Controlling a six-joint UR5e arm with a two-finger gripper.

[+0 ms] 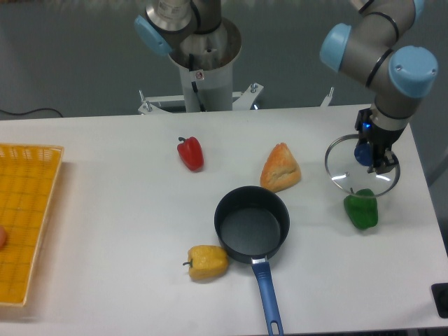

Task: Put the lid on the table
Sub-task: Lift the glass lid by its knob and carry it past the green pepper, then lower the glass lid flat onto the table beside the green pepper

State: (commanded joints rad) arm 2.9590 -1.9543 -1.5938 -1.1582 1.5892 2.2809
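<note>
Where the large white flat tabletop [105, 231] meets the lower edge of the frame, a dark round pot with a blue handle [252, 227] stands open, its handle pointing toward the bottom edge. A yellow bell pepper [207, 262] lies just left of the pot, touching or nearly touching its wall. At the far left a yellow-orange mesh tray [24, 217] rests on the table. Right of centre, a green bell pepper [361, 210] lies on the table. Directly above it in the frame, the round transparent glass lid with a thin metal rim [362, 168] is held off the table, tilted, by the two-finger gripper [371, 157], whose jaws are closed on the lid's blue centre knob. Farther back lie an orange wedge of bread [281, 168] and a red bell pepper [190, 153].
</note>
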